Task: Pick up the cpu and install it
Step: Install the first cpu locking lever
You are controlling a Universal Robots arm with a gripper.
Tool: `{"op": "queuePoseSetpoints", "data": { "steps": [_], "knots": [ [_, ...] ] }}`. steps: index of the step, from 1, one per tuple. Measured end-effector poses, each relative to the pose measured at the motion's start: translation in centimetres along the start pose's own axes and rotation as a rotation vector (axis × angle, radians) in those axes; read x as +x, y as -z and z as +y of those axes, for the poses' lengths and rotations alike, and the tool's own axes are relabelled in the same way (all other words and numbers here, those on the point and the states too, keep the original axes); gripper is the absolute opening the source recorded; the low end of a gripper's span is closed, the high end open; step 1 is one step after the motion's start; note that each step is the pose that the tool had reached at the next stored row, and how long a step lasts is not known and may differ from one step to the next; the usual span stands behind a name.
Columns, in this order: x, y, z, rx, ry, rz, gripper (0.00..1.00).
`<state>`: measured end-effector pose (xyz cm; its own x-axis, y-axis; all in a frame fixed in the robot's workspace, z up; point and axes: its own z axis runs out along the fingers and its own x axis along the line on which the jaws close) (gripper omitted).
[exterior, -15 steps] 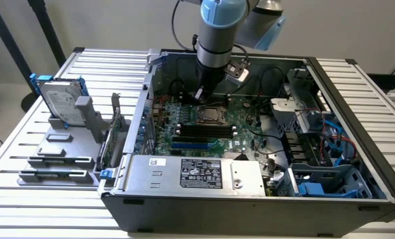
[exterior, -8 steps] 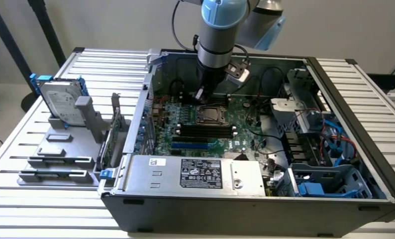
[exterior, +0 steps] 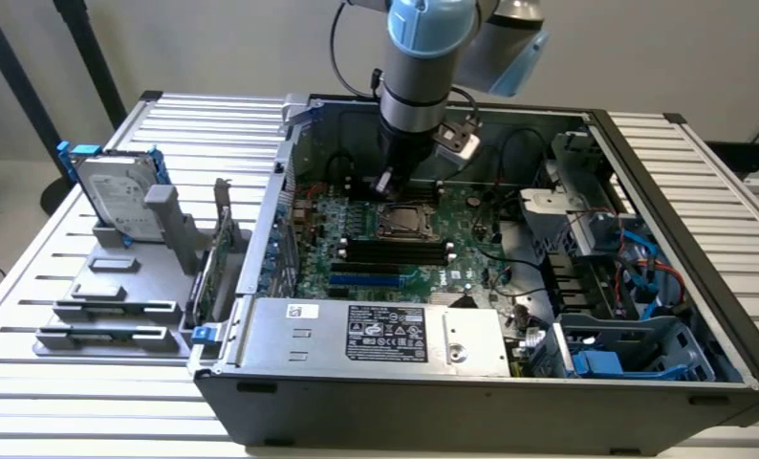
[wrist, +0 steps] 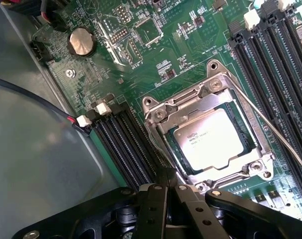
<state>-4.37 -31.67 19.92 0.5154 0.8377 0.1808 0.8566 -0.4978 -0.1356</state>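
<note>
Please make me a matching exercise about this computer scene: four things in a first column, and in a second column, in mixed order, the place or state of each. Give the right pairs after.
Column 1
1. cpu
2. gripper
3. hard drive
4. coin battery

Column 2
A. standing upright in a grey holder outside the case, at the exterior view's left
B. lying in the socket frame on the green motherboard
C. round and silver, on the motherboard near a corner
D. fingers closed together, just beside the socket frame

Pairs: 1-B, 2-D, 3-A, 4-C
</note>
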Motion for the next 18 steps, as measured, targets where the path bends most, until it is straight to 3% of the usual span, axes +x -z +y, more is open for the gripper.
{"op": "queuePoseSetpoints", "data": {
  "steps": [18],
  "knots": [
    [0.3,-0.11,1.14,0.0019,0.011,-0.0020,0.11]
  ]
}}
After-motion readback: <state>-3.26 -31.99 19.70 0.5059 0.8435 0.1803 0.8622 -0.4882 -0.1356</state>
